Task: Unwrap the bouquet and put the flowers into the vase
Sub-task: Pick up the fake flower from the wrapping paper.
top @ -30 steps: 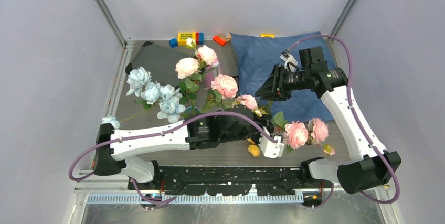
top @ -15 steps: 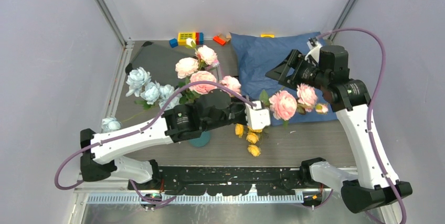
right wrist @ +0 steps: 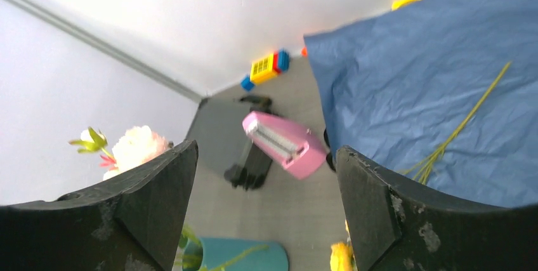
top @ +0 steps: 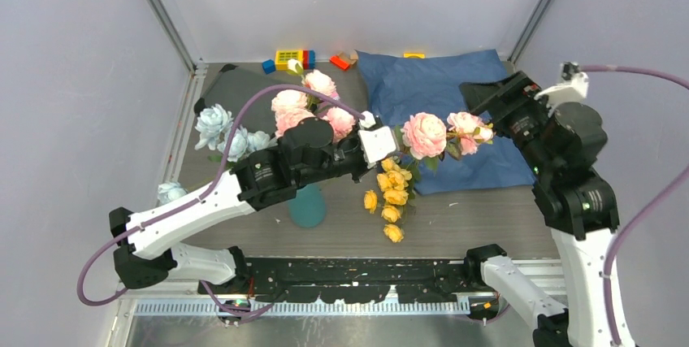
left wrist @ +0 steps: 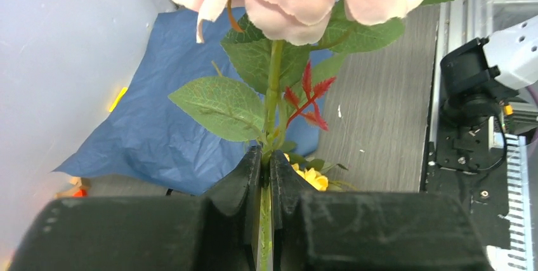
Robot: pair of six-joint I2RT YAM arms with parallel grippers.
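One pink-bloomed green stem (left wrist: 273, 74) is clamped level in the left claw (left wrist: 266, 164), beyond and right of the teal cylindrical vase (top: 308, 206); the right claw (right wrist: 266, 182) is spread empty.

Top view: we look down from above and behind the arm bases, far off, with the whole table (top: 487, 221) in frame and its near edge at the bottom. Left wrist: very close, we look along the left gripper (left wrist: 266, 157) and up the stem (left wrist: 274, 80), out over the paper (left wrist: 158, 138) and the table's near edge. Right wrist: high, tilted down past the right gripper (right wrist: 266, 150) toward the far left corner. Paper shows in all three views; blocks (right wrist: 263, 66) and vase (right wrist: 235, 255) show in top and right wrist.
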